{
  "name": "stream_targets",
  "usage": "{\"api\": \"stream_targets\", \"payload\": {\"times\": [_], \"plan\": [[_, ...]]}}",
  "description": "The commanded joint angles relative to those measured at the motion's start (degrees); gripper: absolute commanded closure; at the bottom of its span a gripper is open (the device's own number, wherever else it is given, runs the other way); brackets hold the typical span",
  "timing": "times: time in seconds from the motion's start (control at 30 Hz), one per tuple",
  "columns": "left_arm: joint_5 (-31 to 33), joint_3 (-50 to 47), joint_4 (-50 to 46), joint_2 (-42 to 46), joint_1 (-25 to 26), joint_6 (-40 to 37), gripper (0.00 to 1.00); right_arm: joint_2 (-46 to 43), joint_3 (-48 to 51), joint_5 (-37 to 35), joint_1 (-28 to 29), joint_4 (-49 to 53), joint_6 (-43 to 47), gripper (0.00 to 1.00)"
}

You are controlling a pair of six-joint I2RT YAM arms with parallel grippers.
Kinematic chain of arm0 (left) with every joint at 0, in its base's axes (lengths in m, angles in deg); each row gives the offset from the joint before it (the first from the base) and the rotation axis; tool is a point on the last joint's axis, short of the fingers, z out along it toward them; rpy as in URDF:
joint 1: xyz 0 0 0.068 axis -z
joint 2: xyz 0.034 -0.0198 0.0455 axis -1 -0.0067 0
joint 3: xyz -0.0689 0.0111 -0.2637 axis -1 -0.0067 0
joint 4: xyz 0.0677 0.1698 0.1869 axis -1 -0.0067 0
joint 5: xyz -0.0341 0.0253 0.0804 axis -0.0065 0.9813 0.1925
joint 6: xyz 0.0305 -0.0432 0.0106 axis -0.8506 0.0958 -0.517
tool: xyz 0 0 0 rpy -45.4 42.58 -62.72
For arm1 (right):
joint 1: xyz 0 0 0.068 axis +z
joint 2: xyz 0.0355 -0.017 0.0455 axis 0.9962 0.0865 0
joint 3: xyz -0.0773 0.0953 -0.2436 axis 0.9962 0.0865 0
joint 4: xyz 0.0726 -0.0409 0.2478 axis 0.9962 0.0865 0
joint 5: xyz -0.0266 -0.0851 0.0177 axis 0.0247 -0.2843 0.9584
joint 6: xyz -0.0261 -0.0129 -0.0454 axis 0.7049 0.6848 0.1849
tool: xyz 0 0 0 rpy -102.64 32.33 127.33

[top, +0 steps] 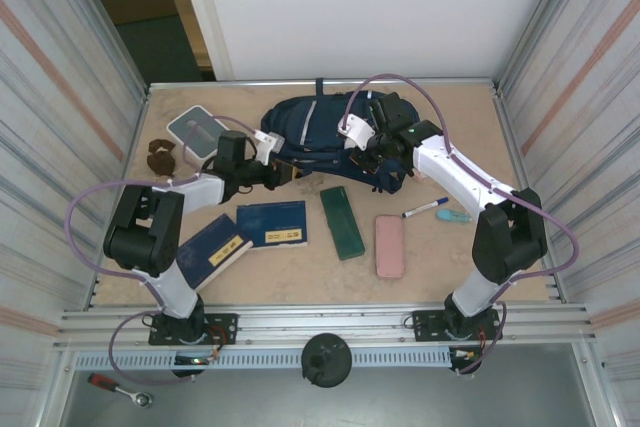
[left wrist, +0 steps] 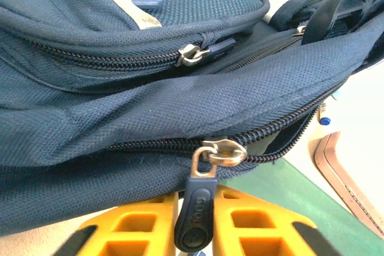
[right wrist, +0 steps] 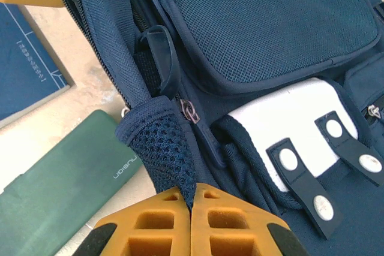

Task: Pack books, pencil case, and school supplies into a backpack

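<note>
While sprawled flat across the table's far middle: navy backpack (top: 310,127). Nearer the arm bases, clear of both grippers: two dark-blue books (top: 272,223), green pencil case (top: 343,222), pink case (top: 390,245), blue-capped white marker (top: 427,208). Right gripper (right wrist: 192,193) pinched together on a mesh fold (right wrist: 165,142) at the bag's near-right edge. Left gripper (left wrist: 195,193) clamped on the dark zipper pull (left wrist: 195,217) at its near-left edge.

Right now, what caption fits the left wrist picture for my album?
Left gripper pinches the zipper pull on the navy backpack.
</note>
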Motion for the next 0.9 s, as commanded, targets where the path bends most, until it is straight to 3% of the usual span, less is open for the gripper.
{"api": "stream_targets", "payload": {"times": [0.0, 0.13, 0.3, 0.53, 0.7, 0.87], "plan": [[0.3, 0.4, -1.1, 1.8, -0.5, -1.6, 0.91, -0.5, -0.9, -0.5, -0.4, -0.1, 0.4, 1.0], [3.5, -1.0, -1.2, 3.9, -0.5, -2.1, 1.0, -0.7, -0.4, -1.5, -0.5, -0.3, 1.1, 1.0], [13.6, -2.7, -2.7, 6.8, -0.5, -1.3, 1.0, -1.0, 0.9, -4.7, -1.0, -0.4, 2.6, 1.0], [22.7, -1.6, -8.2, 9.4, -0.5, -1.4, 1.0, -0.9, 1.3, -7.9, -1.9, -0.5, 5.0, 1.0], [21.7, -1.2, -9.4, 10.2, 1.2, -2.4, 1.0, 0.7, 0.6, -8.5, -1.8, -0.9, 5.2, 0.96], [15.1, -0.9, -8.2, 7.5, 1.5, -2.7, 1.0, 1.6, 0.5, -8.7, -1.6, -0.9, 4.9, 0.96]]}}
